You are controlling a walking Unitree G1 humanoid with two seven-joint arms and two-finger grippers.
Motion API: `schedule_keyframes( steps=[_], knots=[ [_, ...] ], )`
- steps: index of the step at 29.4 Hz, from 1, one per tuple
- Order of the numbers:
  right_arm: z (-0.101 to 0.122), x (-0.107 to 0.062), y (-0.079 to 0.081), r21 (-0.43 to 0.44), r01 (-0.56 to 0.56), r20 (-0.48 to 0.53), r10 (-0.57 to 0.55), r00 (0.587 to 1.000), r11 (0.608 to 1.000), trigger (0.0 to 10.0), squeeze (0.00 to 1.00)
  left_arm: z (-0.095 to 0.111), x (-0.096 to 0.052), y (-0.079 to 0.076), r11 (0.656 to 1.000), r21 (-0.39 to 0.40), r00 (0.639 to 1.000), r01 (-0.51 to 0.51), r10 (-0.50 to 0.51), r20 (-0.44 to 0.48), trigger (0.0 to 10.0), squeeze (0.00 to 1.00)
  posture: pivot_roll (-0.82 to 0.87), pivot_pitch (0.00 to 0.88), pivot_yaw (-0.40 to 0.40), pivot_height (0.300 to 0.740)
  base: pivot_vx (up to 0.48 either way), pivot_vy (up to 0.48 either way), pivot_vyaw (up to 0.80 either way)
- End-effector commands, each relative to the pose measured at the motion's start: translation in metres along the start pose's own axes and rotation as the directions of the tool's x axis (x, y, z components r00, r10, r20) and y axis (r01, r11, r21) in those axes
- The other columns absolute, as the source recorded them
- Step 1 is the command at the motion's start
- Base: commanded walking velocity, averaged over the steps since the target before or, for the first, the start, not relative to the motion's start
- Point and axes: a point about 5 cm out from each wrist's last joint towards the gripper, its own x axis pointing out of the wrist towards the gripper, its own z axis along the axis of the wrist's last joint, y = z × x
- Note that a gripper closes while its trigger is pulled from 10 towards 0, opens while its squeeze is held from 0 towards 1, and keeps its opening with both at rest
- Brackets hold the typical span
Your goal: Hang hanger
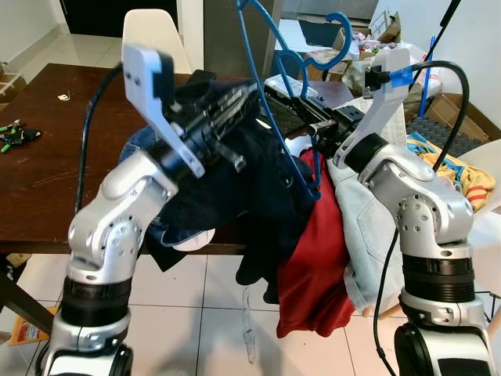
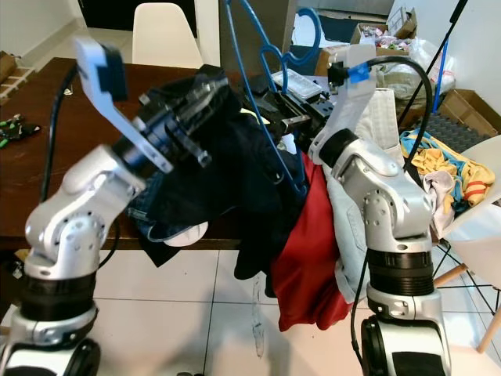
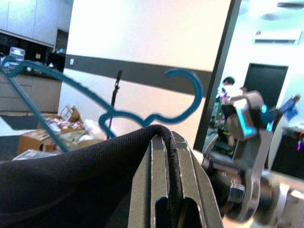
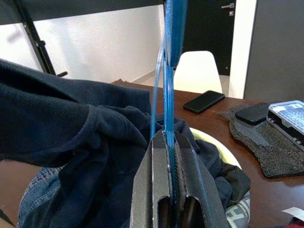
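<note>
Blue hanger (image 1: pixel 270 94) amid dark garment (image 1: pixel 258 188), perhaps snagged, above table (image 1: pixel 47 164)

No legible text, labels, brands, numbers or signs anywhere; faint pale marks at five o'clock on garment edge (image 4: pixel 237 216) in right wrist view too blurred to read.

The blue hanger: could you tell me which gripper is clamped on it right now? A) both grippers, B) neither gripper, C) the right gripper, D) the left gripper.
C: in the right wrist view the right gripper has its fingers closed on the blue hanger, while the left gripper pinches the dark garment instead.
</note>
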Motion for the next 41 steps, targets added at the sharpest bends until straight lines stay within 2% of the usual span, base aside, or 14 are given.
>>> schedule_keyframes(
  steps=[1, 4, 5, 10, 16, 27, 28, 32, 33, 37, 38, 39, 40, 41],
  knots=[
    [0.004, 0.001, -0.001, -0.011, 0.002, 0.013, -0.002, 1.000, 1.000, 10.0, 0.00, -0.016, 0.007, -0.005, 0.998, -0.053, 0.999, 0.013, -0.015, -0.037, 0.0, 0.00, 0.18, 0.109, -0.064, 0.740, 0.000, 0.000, 0.00],
    [0.004, 0.001, -0.001, -0.012, 0.004, 0.016, -0.003, 1.000, 1.000, 10.0, 0.00, -0.045, 0.013, -0.014, 0.995, -0.100, 0.991, 0.018, -0.031, -0.127, 0.0, 0.00, 0.18, 0.109, -0.059, 0.740, 0.000, 0.000, 0.00],
    [0.004, 0.001, -0.001, -0.012, 0.006, 0.017, -0.006, 1.000, 1.000, 10.0, 0.00, -0.064, 0.015, -0.025, 0.989, -0.141, 0.979, 0.046, -0.073, -0.189, 0.0, 0.00, 0.17, 0.110, -0.056, 0.740, 0.000, 0.000, 0.00],
    [0.004, -0.001, -0.002, -0.013, 0.012, 0.017, -0.012, 1.000, 1.000, 10.0, 0.00, -0.090, 0.013, -0.047, 0.975, -0.191, 0.947, 0.110, -0.161, -0.278, 0.0, 0.00, 0.17, 0.111, -0.051, 0.740, 0.000, 0.000, 0.00],
    [0.004, -0.003, -0.004, -0.012, 0.023, 0.017, -0.023, 1.000, 1.000, 10.0, 0.00, -0.116, -0.007, -0.091, 0.920, -0.275, 0.832, 0.277, -0.373, -0.410, 0.0, 0.00, 0.17, 0.118, -0.051, 0.740, 0.000, 0.000, 0.00],
    [0.003, -0.002, -0.003, -0.007, 0.021, 0.014, -0.021, 1.000, 1.000, 10.0, 0.00, -0.123, -0.021, -0.094, 0.921, -0.290, 0.792, 0.262, -0.377, -0.480, 0.0, 0.00, 0.18, 0.122, -0.054, 0.740, 0.000, 0.000, 0.00],
    [0.003, -0.002, -0.004, -0.007, 0.021, 0.014, -0.021, 1.000, 1.000, 10.0, 0.00, -0.127, -0.027, -0.086, 0.944, -0.253, 0.787, 0.214, -0.320, -0.528, 4.5, 0.00, 0.18, 0.126, -0.055, 0.740, 0.000, 0.000, 0.00],
    [0.003, -0.002, -0.004, -0.006, 0.021, 0.013, -0.021, 1.000, 1.000, 10.0, 0.00, -0.129, -0.031, -0.080, 0.958, -0.224, 0.781, 0.179, -0.276, -0.560, 4.5, 0.00, 0.18, 0.126, -0.055, 0.740, 0.000, 0.000, 0.00],
    [0.003, -0.002, -0.004, -0.006, 0.021, 0.012, -0.021, 1.000, 1.000, 10.0, 0.00, -0.132, -0.037, -0.071, 0.975, -0.184, 0.772, 0.128, -0.214, -0.598, 9.9, 0.00, 0.18, 0.126, -0.055, 0.740, 0.000, 0.000, 0.00],
    [0.002, -0.002, -0.004, -0.005, 0.022, 0.011, -0.022, 1.000, 1.000, 10.0, 0.00, -0.134, -0.041, -0.063, 0.986, -0.151, 0.765, 0.073, -0.152, -0.626, 10.0, 0.00, 0.18, 0.126, -0.055, 0.740, 0.000, 0.000, 0.00],
    [0.002, -0.002, -0.003, -0.004, 0.021, 0.010, -0.021, 1.000, 1.000, 10.0, 0.00, -0.134, -0.043, -0.056, 0.991, -0.128, 0.763, 0.033, -0.107, -0.637, 10.0, 0.86, 0.18, 0.131, -0.056, 0.740, 0.000, 0.000, 0.00],
    [0.002, -0.002, -0.003, -0.004, 0.021, 0.010, -0.021, 1.000, 1.000, 10.0, 0.00, -0.134, -0.043, -0.056, 0.991, -0.128, 0.763, 0.033, -0.107, -0.637, 10.0, 0.86, 0.18, 0.131, -0.056, 0.740, 0.000, 0.000, 0.00],
    [0.001, -0.002, -0.003, -0.003, 0.021, 0.010, -0.021, 1.000, 1.000, 10.0, 0.00, -0.131, -0.044, -0.048, 0.994, -0.112, 0.769, -0.004, -0.069, -0.636, 10.0, 1.00, 0.18, 0.131, -0.056, 0.740, 0.000, 0.000, 0.00],
    [0.001, -0.002, -0.003, -0.003, 0.022, 0.009, -0.022, 1.000, 1.000, 10.0, 0.00, -0.127, -0.044, -0.042, 0.994, -0.103, 0.776, -0.024, -0.046, -0.629, 10.0, 1.00, 0.18, 0.133, -0.057, 0.740, 0.000, 0.000, 0.00]
  ],
)
